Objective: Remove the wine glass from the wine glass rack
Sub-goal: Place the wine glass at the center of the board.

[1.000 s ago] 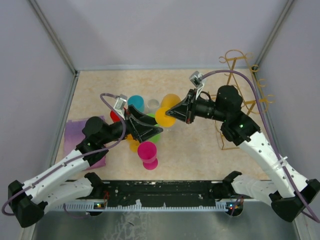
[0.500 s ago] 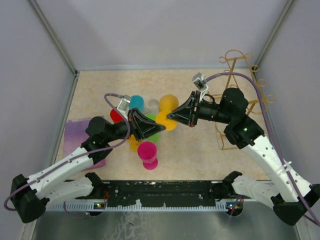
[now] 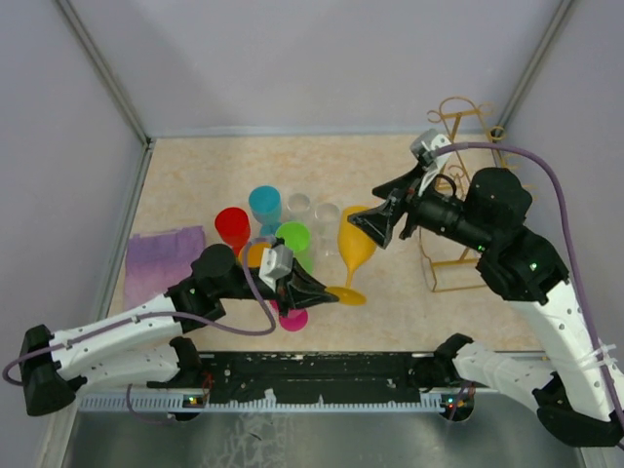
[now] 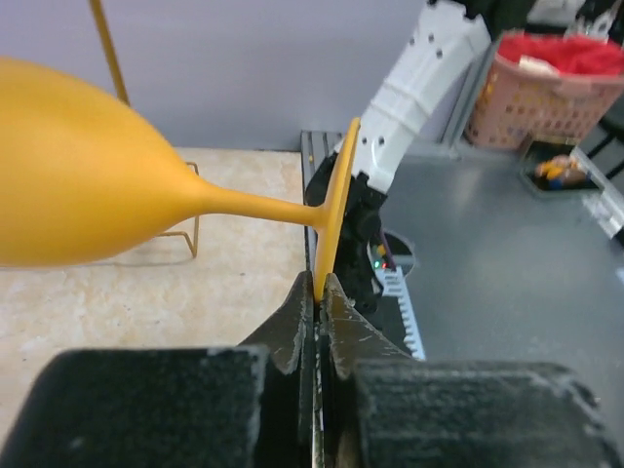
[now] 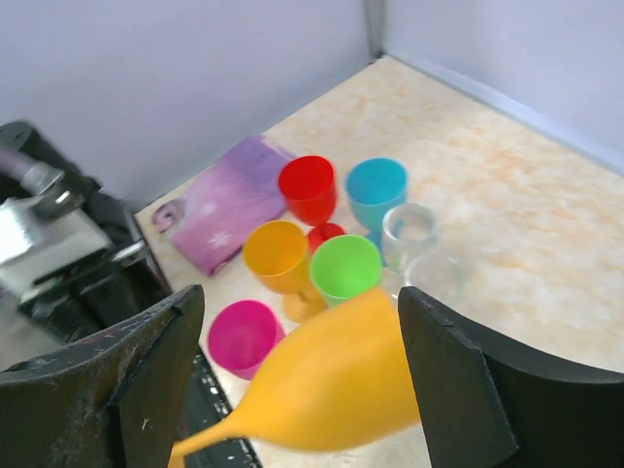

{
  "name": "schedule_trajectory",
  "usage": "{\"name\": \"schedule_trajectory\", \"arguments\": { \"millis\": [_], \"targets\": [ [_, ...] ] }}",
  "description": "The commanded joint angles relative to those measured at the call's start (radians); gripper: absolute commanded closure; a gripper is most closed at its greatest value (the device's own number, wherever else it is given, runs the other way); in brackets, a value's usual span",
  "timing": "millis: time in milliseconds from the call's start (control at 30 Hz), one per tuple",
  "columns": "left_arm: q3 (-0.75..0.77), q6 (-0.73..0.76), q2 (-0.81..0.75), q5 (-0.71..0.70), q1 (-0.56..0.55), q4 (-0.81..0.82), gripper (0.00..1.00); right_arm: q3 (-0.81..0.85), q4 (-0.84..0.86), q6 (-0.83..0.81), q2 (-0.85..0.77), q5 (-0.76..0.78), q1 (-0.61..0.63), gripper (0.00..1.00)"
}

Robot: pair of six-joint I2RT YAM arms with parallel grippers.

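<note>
The orange wine glass point(image 3: 355, 249) hangs tilted over the middle of the table, away from the gold wire wine glass rack point(image 3: 458, 132) at the right rear. My left gripper point(image 3: 320, 291) is shut on the rim of the glass's foot point(image 4: 332, 219), and the bowl point(image 4: 83, 185) points away from it. My right gripper point(image 3: 378, 226) is open beside the bowl's rim. In the right wrist view the bowl point(image 5: 341, 380) lies between the spread fingers point(image 5: 146, 370), with room only on the left.
Upright glasses cluster left of centre: red point(image 3: 232, 226), blue point(image 3: 264, 205), green point(image 3: 292, 237), yellow-orange point(image 3: 255, 253), pink point(image 3: 292, 317) and two clear ones point(image 3: 298, 207). A purple cloth point(image 3: 161, 255) lies at the left. Walls enclose the table on three sides.
My right gripper has opened off the orange glass's bowl and drawn back to the right. My left gripper has shut on the glass's foot and carried it nearer the front edge.
</note>
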Motion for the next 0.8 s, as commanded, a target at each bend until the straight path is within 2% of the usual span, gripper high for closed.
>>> {"name": "schedule_trajectory", "arguments": {
  "millis": [0,100,267,433,533,633,767],
  "targets": [
    [-0.001,0.362,0.0,-0.02,-0.085,-0.101,1.0,0.108,-0.142,-0.058,0.046,0.233,-0.001,0.18],
    [-0.002,0.497,0.004,-0.072,-0.149,-0.156,1.0,0.161,-0.231,-0.043,0.111,0.223,-0.001,0.16],
    [-0.025,0.605,-0.02,-0.185,-0.194,-0.2,1.0,0.17,-0.323,-0.061,0.161,0.114,-0.001,0.15],
    [-0.051,0.651,-0.063,-0.251,-0.208,-0.235,1.0,0.226,-0.451,-0.101,0.211,-0.081,-0.001,0.21],
    [-0.061,0.663,-0.099,-0.298,-0.209,-0.273,1.0,0.234,-0.481,-0.111,0.218,-0.118,-0.001,0.24],
    [-0.079,0.681,-0.137,-0.327,-0.209,-0.302,1.0,0.233,-0.499,-0.128,0.223,-0.191,-0.001,0.32],
    [-0.082,0.695,-0.162,-0.356,-0.209,-0.349,1.0,0.23,-0.488,-0.136,0.224,-0.242,-0.001,0.56]
  ]
}}
